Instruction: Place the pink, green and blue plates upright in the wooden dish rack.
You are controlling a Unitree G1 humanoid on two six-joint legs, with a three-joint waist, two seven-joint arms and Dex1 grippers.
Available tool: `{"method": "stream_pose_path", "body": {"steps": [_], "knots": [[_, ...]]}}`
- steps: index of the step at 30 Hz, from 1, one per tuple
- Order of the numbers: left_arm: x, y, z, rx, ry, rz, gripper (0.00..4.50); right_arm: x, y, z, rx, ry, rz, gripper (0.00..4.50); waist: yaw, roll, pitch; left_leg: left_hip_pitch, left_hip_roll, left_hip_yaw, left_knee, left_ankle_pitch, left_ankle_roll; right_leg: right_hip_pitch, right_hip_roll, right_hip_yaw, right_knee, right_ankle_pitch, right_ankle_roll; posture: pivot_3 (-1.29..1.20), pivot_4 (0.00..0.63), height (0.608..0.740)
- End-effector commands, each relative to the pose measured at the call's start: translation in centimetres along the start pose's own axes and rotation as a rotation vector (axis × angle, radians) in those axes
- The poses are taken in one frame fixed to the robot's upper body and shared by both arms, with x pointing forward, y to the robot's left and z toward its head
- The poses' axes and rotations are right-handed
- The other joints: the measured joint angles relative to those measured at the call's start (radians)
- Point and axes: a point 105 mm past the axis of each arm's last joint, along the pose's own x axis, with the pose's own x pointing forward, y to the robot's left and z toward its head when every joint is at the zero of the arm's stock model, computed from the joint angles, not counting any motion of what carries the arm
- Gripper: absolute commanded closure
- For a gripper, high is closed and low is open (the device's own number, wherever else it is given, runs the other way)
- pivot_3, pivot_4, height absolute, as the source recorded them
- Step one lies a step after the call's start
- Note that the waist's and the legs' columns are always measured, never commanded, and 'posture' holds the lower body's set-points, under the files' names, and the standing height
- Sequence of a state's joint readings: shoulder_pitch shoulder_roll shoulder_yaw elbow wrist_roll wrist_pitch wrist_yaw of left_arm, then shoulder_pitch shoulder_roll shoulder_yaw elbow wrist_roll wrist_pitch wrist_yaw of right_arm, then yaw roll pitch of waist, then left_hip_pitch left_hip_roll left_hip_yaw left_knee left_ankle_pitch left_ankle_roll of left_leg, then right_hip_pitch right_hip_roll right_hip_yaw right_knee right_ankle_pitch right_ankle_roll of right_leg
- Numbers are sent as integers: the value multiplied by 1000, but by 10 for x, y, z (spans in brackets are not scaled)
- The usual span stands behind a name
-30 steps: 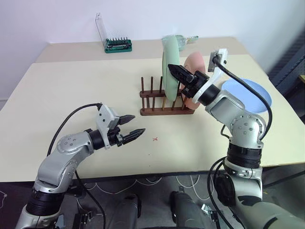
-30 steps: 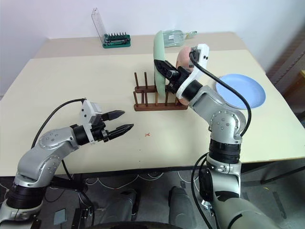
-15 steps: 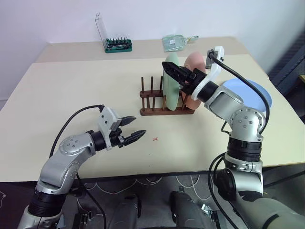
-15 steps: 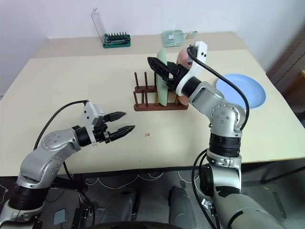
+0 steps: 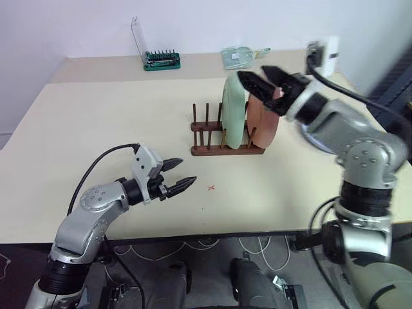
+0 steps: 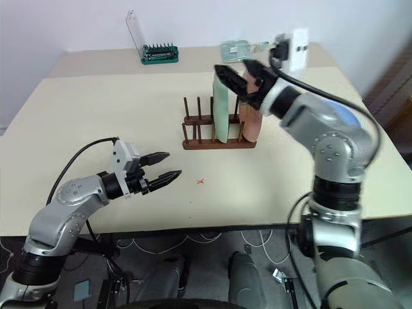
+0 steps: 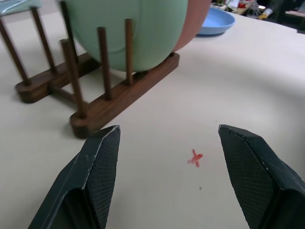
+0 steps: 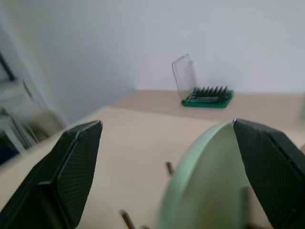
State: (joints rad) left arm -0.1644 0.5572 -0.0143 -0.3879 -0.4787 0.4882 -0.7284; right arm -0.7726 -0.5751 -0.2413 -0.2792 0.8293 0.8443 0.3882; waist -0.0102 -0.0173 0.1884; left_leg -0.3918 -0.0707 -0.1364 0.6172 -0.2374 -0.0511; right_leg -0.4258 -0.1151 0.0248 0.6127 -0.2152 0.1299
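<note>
Mint-green plate point(image 5: 235, 119) and pink plate point(image 5: 263, 126) stand upright side by side in the wooden dish rack point(image 5: 219, 147), mid-counter. Right gripper point(image 5: 265, 76) hangs above their top edges, arm raised, fingers spread wide, holding nothing. Left gripper point(image 5: 179, 174) hovers low over the near counter point(image 5: 96, 122), forearm roughly level, pointing toward a small red cross mark point(image 5: 210, 188); fingers parted, empty. Blue plate point(image 7: 215, 21) lies flat, right of the rack. Green tool holder point(image 5: 159, 60) at far edge. No legible writing. Beige counter, white wall.
</note>
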Motion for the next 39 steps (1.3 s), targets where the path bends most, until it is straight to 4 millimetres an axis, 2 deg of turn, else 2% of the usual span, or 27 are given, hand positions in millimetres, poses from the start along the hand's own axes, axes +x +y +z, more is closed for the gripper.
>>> {"method": "stream_pose_path", "body": {"steps": [1,3,4,8,11,13,16,19,22,24,26,31,32,35,37,39], "knots": [[-1,-1,10,37,-36,-6,1099,-40,-20,28,-134,-69,-23,54,0,0,0,0,0,0,0,0,0,1,0,-1,-1,0,0,0,150,740],[0,-1,9,36,-35,-12,1099,-59,-47,19,-171,9,-123,54,-1,-1,0,0,0,1,1,-1,1,2,-1,0,-1,0,0,0,150,740],[0,-2,9,34,-35,-19,1099,-69,-59,8,-201,81,-171,54,-1,-1,0,0,0,1,2,-1,1,2,-1,0,-1,0,0,0,150,740],[2,-3,7,34,-30,-40,1099,-97,-90,-54,-391,432,-256,54,-10,1,0,1,1,3,2,-1,2,2,-1,0,-1,0,0,0,150,740],[4,-2,8,37,-34,-52,1099,-109,-111,-92,-455,597,-330,54,-16,2,0,2,1,5,2,-1,2,2,-1,1,0,0,0,0,150,740],[4,-3,9,41,-36,-59,1099,-121,-126,-116,-578,743,-347,54,-11,3,0,2,1,5,2,-1,2,2,-1,1,0,0,0,0,150,740],[4,-4,10,41,-42,-65,1099,-131,-142,-139,-700,858,-336,54,-5,3,0,1,0,5,4,-1,2,2,-2,1,-1,0,0,0,150,740],[2,-5,11,41,-45,-64,1099,-133,-150,-153,-732,886,-325,54,-5,3,0,0,0,5,5,-1,2,2,-2,1,-1,0,0,0,150,740],[1,-3,9,44,-39,-47,1099,-131,-159,-159,-760,894,-331,54,-5,3,0,1,0,4,5,-1,2,2,-2,1,-1,0,0,0,150,740],[-1,-3,8,47,-33,-29,1099,-134,-171,-165,-769,916,-376,587,-11,3,0,1,0,5,5,-1,2,3,-2,1,-1,0,0,0,150,740],[-3,-3,7,47,-29,-20,1099,-136,-177,-169,-770,930,-393,1400,-10,3,0,1,0,5,5,-1,2,3,-2,1,0,0,0,0,150,740],[-5,-3,6,45,-26,-11,1099,-137,-180,-173,-764,931,-393,3992,-3,3,0,1,-1,4,7,-1,2,5,-2,1,-1,0,0,0,150,740],[-5,-3,5,44,-21,-9,1099,-135,-181,-168,-811,916,-403,4435,-3,3,0,1,-1,4,7,-1,2,5,-2,1,-1,0,0,0,150,740],[-6,-3,4,45,-13,-4,1099,-122,-181,-150,-905,840,-422,4435,-6,3,0,1,-1,3,6,-1,2,5,-2,1,-1,0,0,0,150,740],[-7,-1,3,45,-8,2,1099,-103,-181,-118,-979,722,-489,4435,-10,5,1,1,-1,3,6,-1,2,4,-2,1,0,0,0,0,150,740],[-7,0,3,43,-7,7,1099,-80,-171,-81,-1030,563,-544,4435,-15,7,2,1,-1,4,6,-1,2,4,-2,2,0,0,0,0,150,740]]}}
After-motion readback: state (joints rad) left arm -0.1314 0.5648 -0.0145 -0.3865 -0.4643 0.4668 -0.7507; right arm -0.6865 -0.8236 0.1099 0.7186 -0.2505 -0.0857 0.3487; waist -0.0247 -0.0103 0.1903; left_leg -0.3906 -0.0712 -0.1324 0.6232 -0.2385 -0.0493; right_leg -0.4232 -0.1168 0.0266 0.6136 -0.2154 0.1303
